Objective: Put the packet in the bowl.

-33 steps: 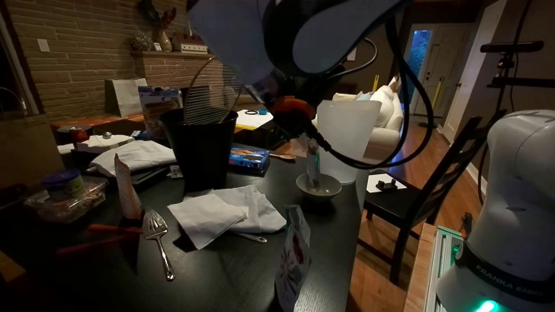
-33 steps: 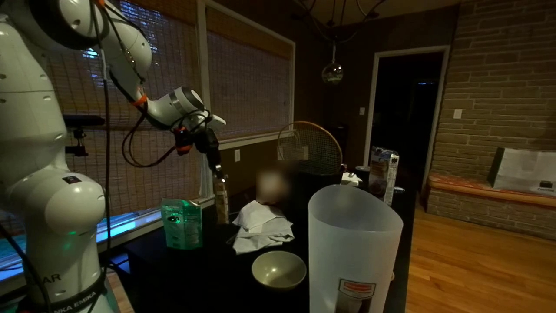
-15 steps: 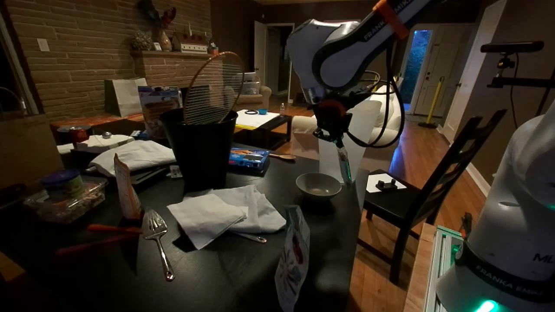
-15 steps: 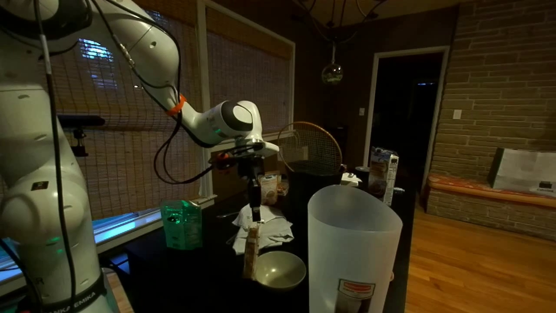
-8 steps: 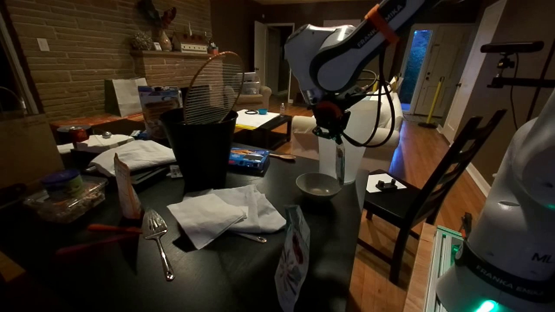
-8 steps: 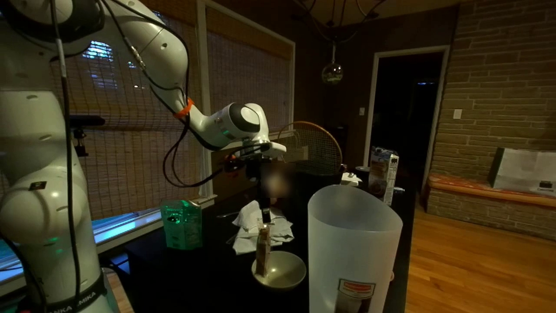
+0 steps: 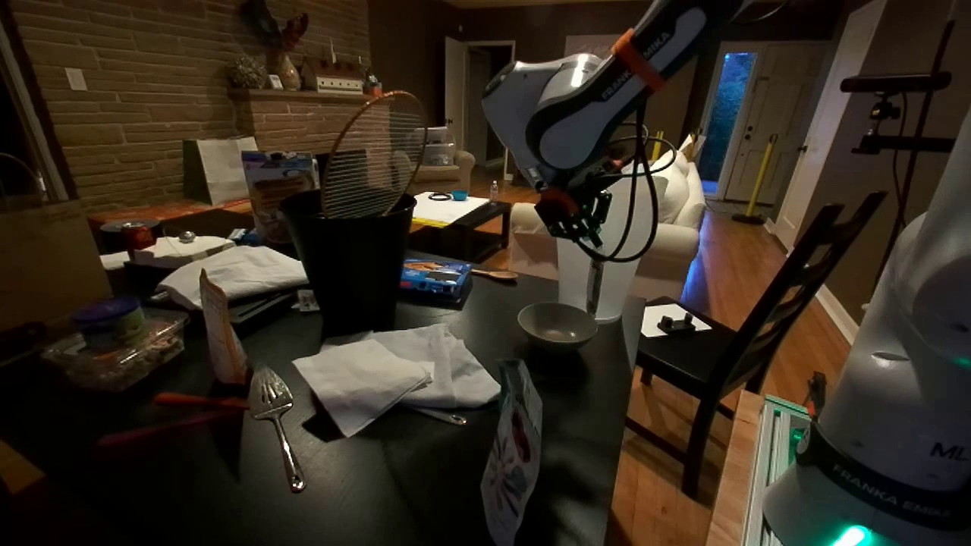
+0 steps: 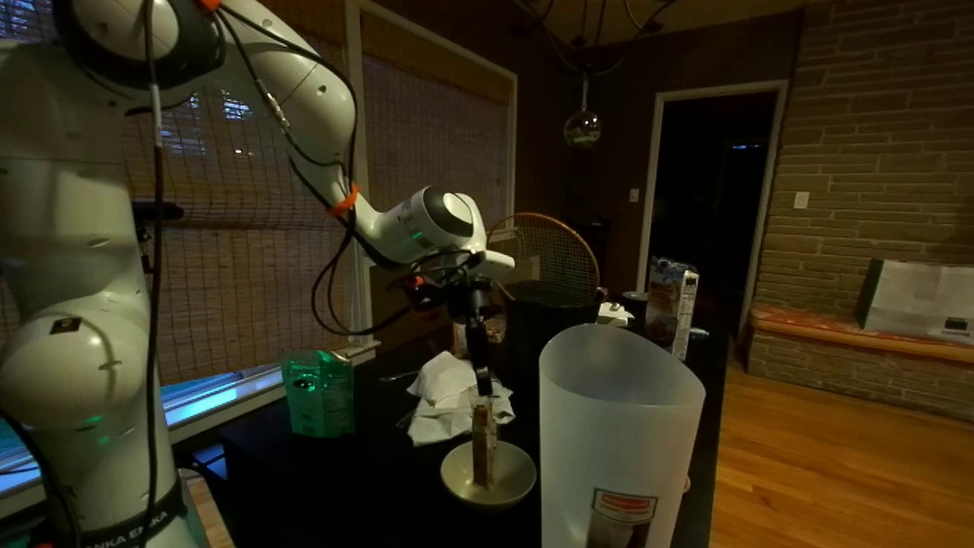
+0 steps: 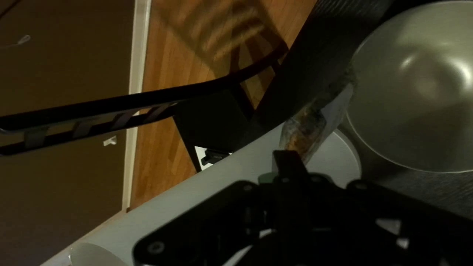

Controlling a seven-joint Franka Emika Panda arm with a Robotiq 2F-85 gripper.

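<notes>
The packet is a narrow clear wrapper with brown contents. It hangs nearly upright below my gripper in both exterior views (image 7: 595,284) (image 8: 483,445) and shows in the wrist view (image 9: 305,133). My gripper (image 7: 594,239) is shut on its top end, also in an exterior view (image 8: 485,388) and the wrist view (image 9: 286,153). The pale grey bowl (image 7: 557,330) stands upright on the dark table, also in an exterior view (image 8: 514,476) and the wrist view (image 9: 417,122). The packet's lower end is at the bowl's rim; whether it touches is unclear.
A tall translucent white bin (image 8: 616,434) stands close beside the bowl. A standing pouch (image 7: 514,455), white napkins (image 7: 364,375) and a black bucket (image 7: 341,265) holding a racket (image 7: 372,159) are on the table. A black chair (image 7: 728,341) stands beside it.
My gripper has carried the packet across to the bowl. In an exterior view it has moved right, from beside the bowl to overlapping it. The bowl has not moved.
</notes>
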